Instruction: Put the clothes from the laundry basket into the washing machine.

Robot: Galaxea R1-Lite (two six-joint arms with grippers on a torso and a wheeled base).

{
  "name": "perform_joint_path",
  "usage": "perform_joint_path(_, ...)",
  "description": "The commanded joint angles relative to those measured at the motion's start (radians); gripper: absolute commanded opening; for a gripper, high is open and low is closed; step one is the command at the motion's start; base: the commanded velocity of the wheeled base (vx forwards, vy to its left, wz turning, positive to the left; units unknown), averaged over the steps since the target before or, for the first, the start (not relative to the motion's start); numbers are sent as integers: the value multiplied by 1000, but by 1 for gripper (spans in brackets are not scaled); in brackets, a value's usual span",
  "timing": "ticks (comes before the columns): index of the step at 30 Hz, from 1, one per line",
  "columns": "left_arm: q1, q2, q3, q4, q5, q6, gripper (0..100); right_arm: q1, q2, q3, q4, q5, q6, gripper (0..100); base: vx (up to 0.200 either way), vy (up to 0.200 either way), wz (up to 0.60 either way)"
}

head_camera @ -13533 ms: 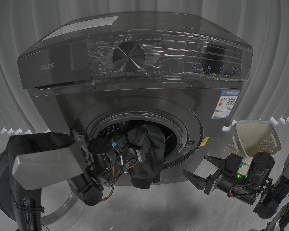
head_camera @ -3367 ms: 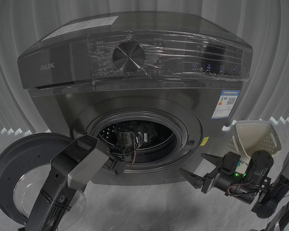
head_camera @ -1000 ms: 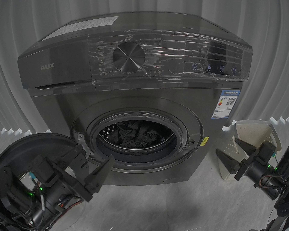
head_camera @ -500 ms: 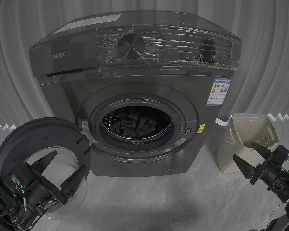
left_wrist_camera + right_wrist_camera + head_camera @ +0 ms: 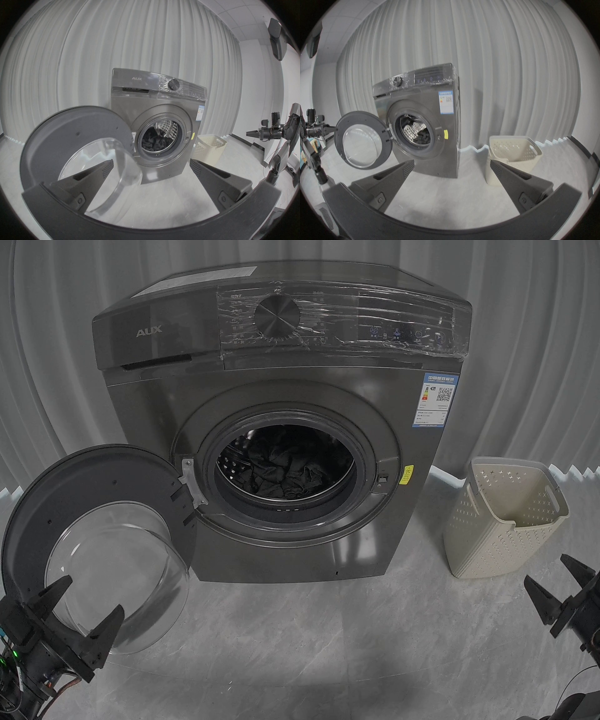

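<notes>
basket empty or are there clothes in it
Looks empty: only bare perforated walls show inside the basket; its floor is partly hidden. The clothes lie in the washer.

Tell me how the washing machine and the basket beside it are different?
The washing machine is dark grey and tall; the laundry basket is cream and much lower. The machine has smooth sides; the basket's walls have little holes. The machine holds dark clothes; the basket looks empty. Both stand open on the floor.
</notes>
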Motion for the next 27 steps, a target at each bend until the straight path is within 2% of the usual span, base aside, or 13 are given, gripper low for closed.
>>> perform_joint_path(1, 142, -341, 17, 288, -13, -44, 100, -125, -426, 17, 347, 3, -33, 100, 0, 0, 0)
perform_joint_path(4, 177, -439, 17, 363, -27, -58, 100, -182, -613, 10, 483, 32, -66, 100, 0, 0, 0)
perform_joint_path(5, 177, -439, 17, 363, -27, -58, 100, -185, -619, 8, 489, 34, -68, 100, 0, 0, 0)
perform_joint_path(6, 211, -464, 17, 398, -26, -59, 100, -217, -697, -4, 574, 57, -69, 100, 0, 0, 0)
perform_joint_path(10, 271, -521, 17, 456, -33, -52, 100, -252, -825, -6, 692, 70, -71, 100, 0, 0, 0)
perform_joint_path(12, 317, -571, 17, 528, -46, -53, 100, -285, -897, 17, 784, 133, -59, 100, 0, 0, 0)
perform_joint_path(14, 349, -614, 17, 584, -72, -58, 100, -318, -921, 6, 805, 205, -34, 100, 0, 0, 0)
perform_joint_path(15, 365, -631, 17, 608, -84, -61, 100, -315, -921, 8, 804, 218, -22, 100, 0, 0, 0)
perform_joint_path(17, 392, -662, 17, 656, -108, -59, 100, -315, -921, 10, 804, 205, -10, 100, 0, 0, 0)
perform_joint_path(20, 487, -735, 17, 720, -161, -50, 100, -315, -921, 10, 804, 161, -7, 100, 0, 0, 0)
perform_joint_path(23, 507, -738, 17, 714, -144, -18, 100, -317, -921, 11, 795, 159, -11, 100, 0, 0, 0)
perform_joint_path(25, 507, -738, 17, 714, -134, -6, 100, -317, -921, 13, 792, 89, -51, 100, 0, 0, 0)
perform_joint_path(27, 509, -738, 17, 714, -148, -13, 100, -318, -921, 17, 796, 41, -20, 100, 0, 0, 0)
